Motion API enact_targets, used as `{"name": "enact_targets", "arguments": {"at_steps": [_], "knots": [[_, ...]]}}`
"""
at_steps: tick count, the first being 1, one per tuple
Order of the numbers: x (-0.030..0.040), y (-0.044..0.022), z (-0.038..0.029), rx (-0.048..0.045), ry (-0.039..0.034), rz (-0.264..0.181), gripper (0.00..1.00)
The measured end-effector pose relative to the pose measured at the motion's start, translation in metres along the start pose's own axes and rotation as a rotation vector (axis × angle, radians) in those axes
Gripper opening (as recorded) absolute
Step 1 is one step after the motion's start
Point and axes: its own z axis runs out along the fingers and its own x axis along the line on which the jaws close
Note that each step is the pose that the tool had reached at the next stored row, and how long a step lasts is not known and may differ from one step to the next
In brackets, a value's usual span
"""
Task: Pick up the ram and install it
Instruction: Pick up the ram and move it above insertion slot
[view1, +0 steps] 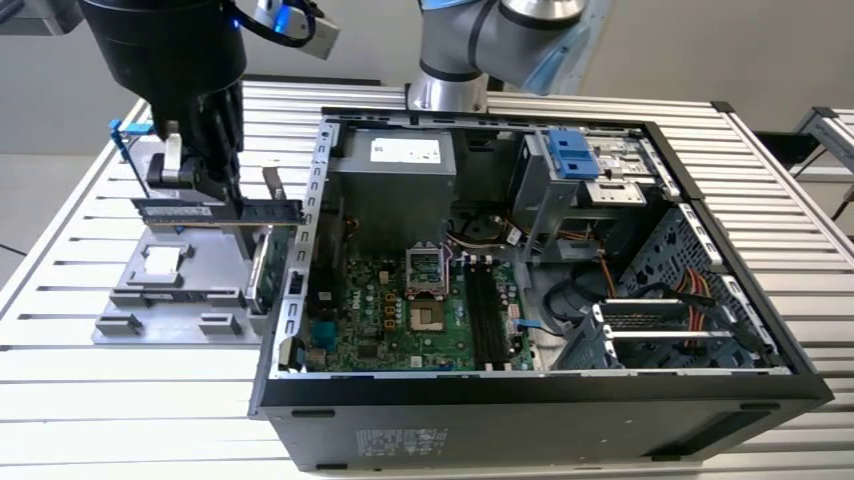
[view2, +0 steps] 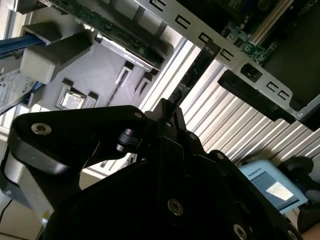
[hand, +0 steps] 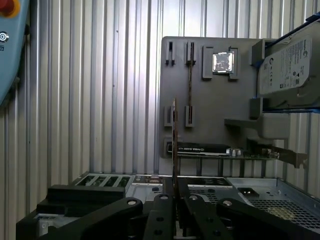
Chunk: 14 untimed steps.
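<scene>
Exterior view: my claw (view1: 211, 198) was clamped on the ram (view1: 271, 211), long axis level, above the tray (view1: 174, 300). Slots (view1: 483, 310) lay to that view's right, inside the case (view1: 534, 425).

PSU sticker (view1: 404, 151) white, print too tiny, hard drive label (hand: 287, 67) txt blurred, case sticker (view1: 400, 438) faint, nothing legible.

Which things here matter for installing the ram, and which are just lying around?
Job: ram, held in the gripper; open computer with its motherboard.
Lying about: hard drive, processor chip and expansion card on the gray tray.
</scene>
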Motion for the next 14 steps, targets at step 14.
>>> {"name": "enact_targets", "arguments": {"at_steps": [14], "knots": [[0.0002, -0.0203, -0.0012, -0.0014, 0.0001, -0.001, 0.00]]}}
